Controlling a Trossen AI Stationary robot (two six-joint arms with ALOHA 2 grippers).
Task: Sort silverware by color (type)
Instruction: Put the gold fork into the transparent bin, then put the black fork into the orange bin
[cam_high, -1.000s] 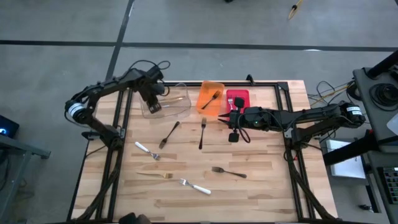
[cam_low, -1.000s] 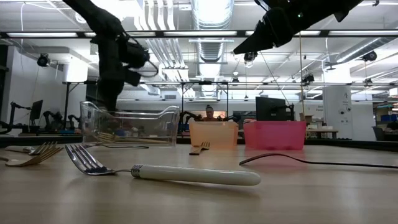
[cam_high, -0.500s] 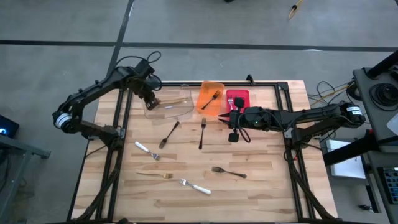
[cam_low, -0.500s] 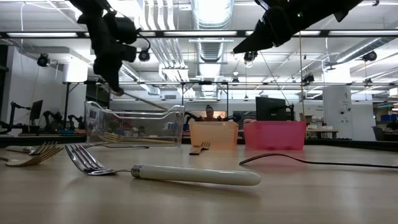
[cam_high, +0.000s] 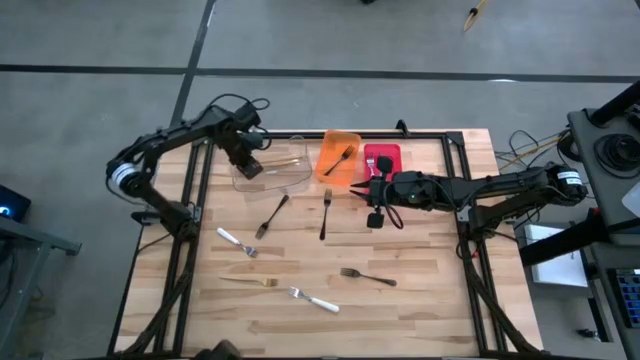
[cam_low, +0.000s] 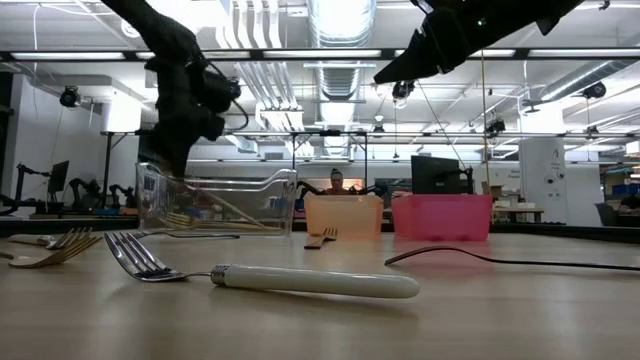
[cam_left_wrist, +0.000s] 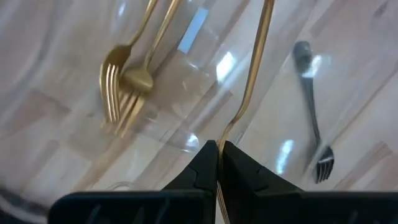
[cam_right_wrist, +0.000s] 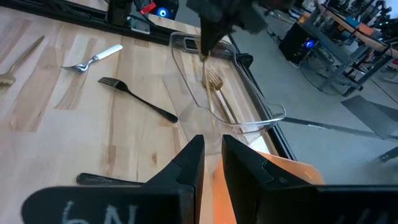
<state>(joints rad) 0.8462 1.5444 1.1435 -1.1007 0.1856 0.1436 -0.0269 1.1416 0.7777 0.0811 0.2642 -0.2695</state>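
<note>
Both arms were finished in matte black, built from slim tube segments with chunkier joints. A white band was seen at the elbow joint of the left arm (cam_high: 122, 178), and a similar pale ring near the elbow of the right arm (cam_high: 570, 178). Loose black cables were looped over the left wrist. The fingers (cam_left_wrist: 239, 171) were shaped as flat black wedges. White scrawled lettering was marked on the right gripper (cam_right_wrist: 211, 165) body.
</note>
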